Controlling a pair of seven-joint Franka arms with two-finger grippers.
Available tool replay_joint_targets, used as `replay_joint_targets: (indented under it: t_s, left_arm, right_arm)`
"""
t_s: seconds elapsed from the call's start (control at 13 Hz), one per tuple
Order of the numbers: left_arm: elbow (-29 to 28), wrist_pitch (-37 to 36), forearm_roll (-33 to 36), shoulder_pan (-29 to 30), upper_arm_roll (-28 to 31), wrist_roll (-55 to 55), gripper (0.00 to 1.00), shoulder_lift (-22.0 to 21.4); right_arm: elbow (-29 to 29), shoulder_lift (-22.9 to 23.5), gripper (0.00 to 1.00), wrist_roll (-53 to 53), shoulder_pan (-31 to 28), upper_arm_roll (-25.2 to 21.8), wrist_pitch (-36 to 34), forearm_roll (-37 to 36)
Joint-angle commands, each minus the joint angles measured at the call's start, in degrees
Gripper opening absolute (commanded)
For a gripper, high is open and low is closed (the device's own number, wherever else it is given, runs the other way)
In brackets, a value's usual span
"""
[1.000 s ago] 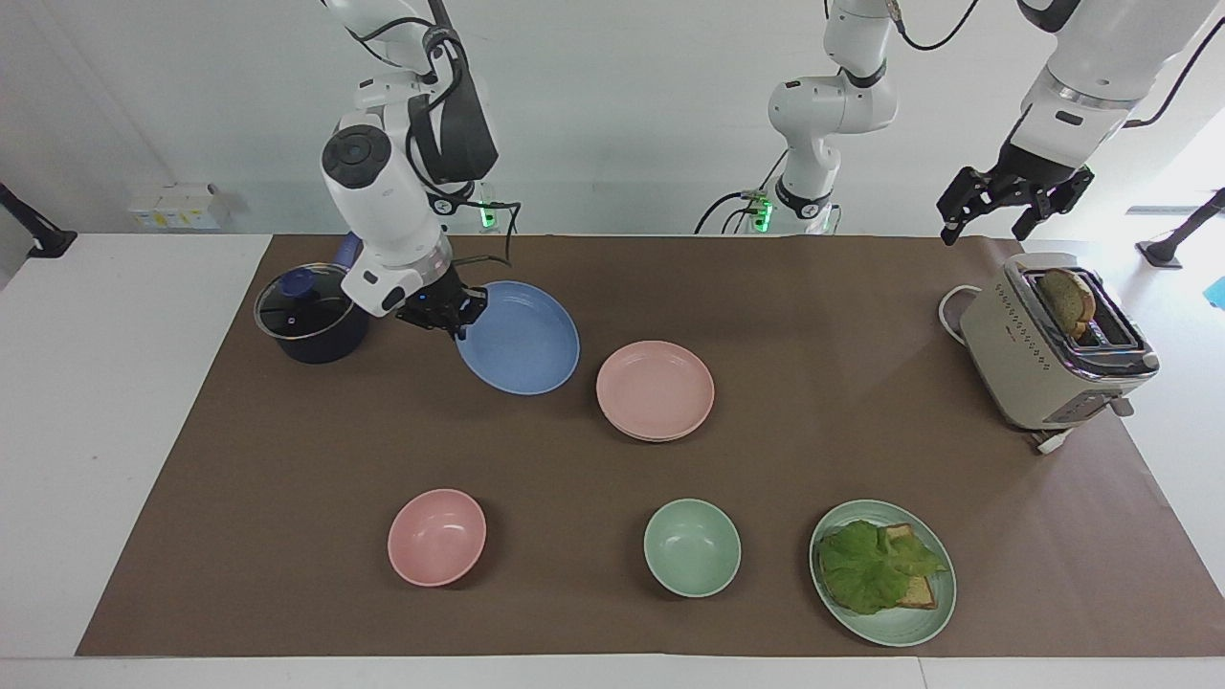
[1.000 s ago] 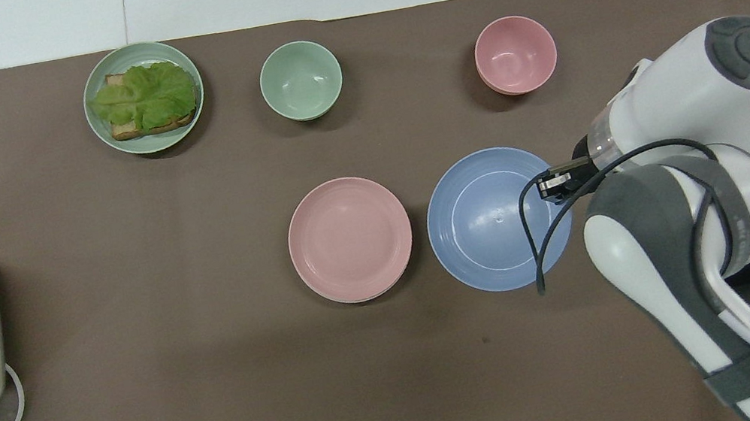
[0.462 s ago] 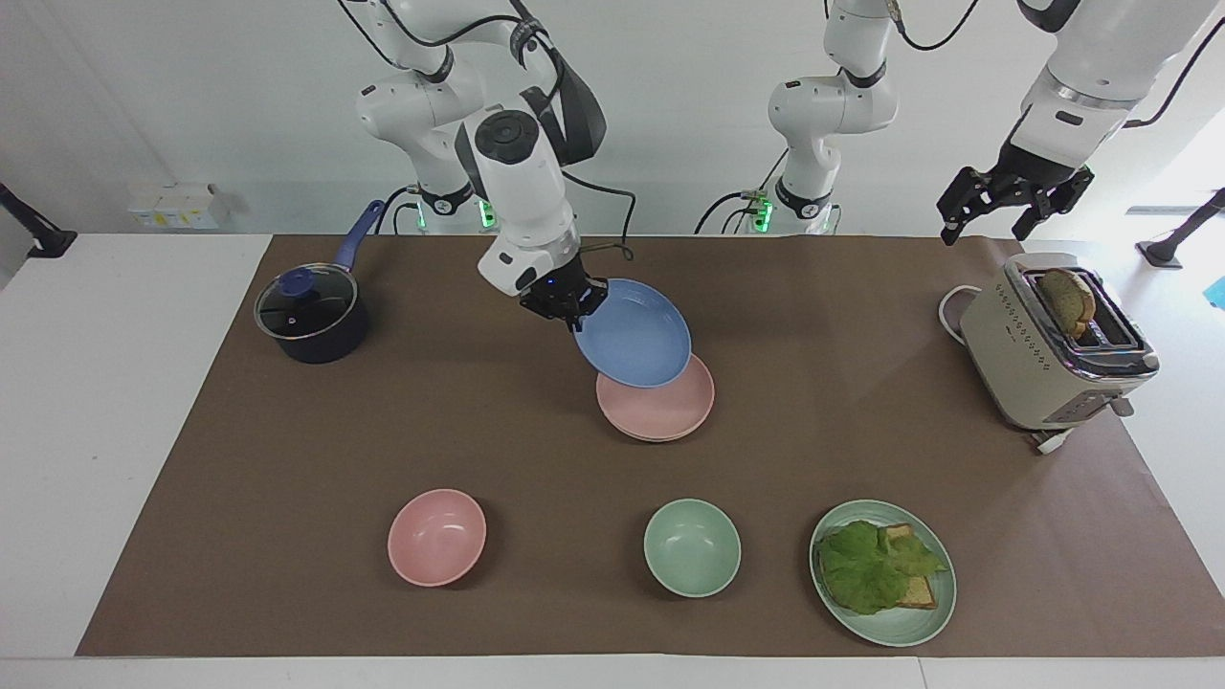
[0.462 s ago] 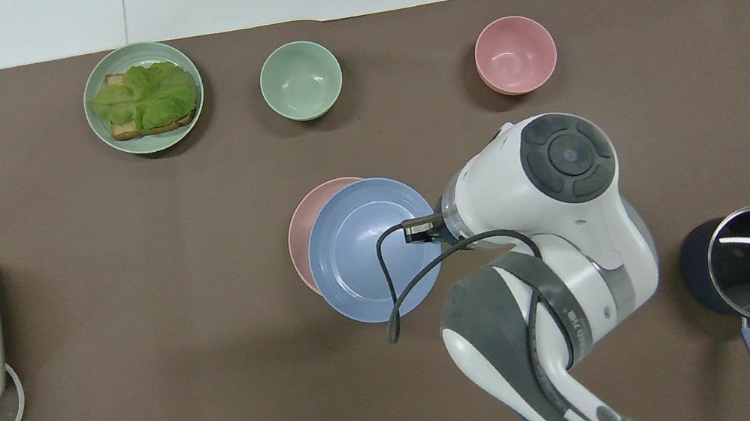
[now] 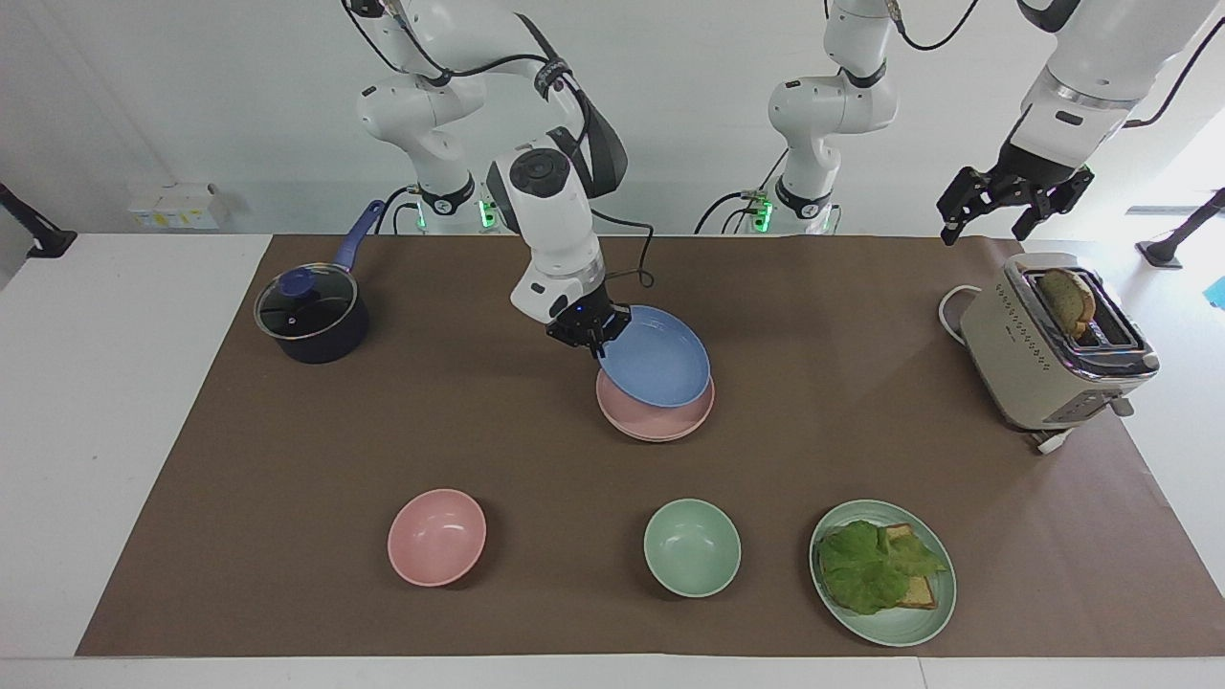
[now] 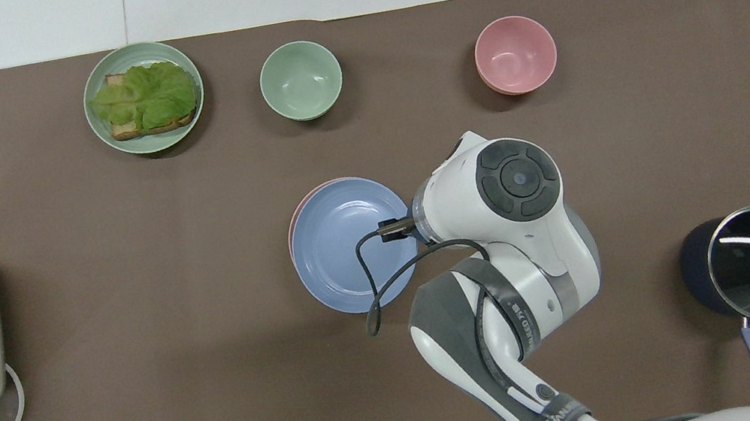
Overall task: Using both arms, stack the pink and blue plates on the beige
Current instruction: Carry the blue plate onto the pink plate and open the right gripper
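Observation:
My right gripper (image 5: 601,337) is shut on the rim of the blue plate (image 5: 660,362), on the side toward the right arm's end of the table. The plate hangs tilted just over the pink plate (image 5: 660,419) at the middle of the mat. From overhead the blue plate (image 6: 343,246) covers nearly all of the pink plate (image 6: 291,223). A thin paler rim under the pink plate looks like the beige plate (image 5: 660,438). My left gripper (image 5: 984,230) waits open in the air above the mat's corner by the toaster.
A beige toaster (image 5: 1048,349) with bread stands at the left arm's end. A dark saucepan (image 5: 311,316) with a glass lid sits at the right arm's end. Farther from the robots lie a pink bowl (image 5: 436,537), a green bowl (image 5: 692,547) and a green plate (image 5: 914,627) with a lettuce sandwich.
My right arm has carried the blue plate from beside the saucepan to over the pink plate and lowered it. The left arm has not moved.

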Motion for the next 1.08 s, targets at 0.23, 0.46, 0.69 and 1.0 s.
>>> replay_joint_targets:
  t_s: [0.23, 0.46, 0.69, 1.0]
  left_arm:
    - [-1.44, -0.32, 0.54, 0.39, -0.18, 0.24, 1.0, -1.3]
    - [-1.44, -0.32, 0.54, 0.39, -0.18, 0.24, 1.0, -1.3]
    - [-1.44, -0.32, 0.54, 0.39, -0.18, 0.24, 1.0, -1.3]
    - [-1.44, -0.32, 0.54, 0.39, -0.18, 0.33, 1.0, -1.3]
  right_arm:
    - [-1.02, 2.21, 0.0, -4.62, -0.28, 1.02, 2.79, 2.03]
    - [-1.55, 2.91, 0.0, -5.5, -0.81, 1.02, 5.07, 2.03]
    - [-1.55, 3.7, 0.43, -6.65, -1.25, 1.02, 5.16, 2.03]
    - [-0.59, 3.8, 1.0, -7.26, -1.51, 0.76, 5.16, 1.94]
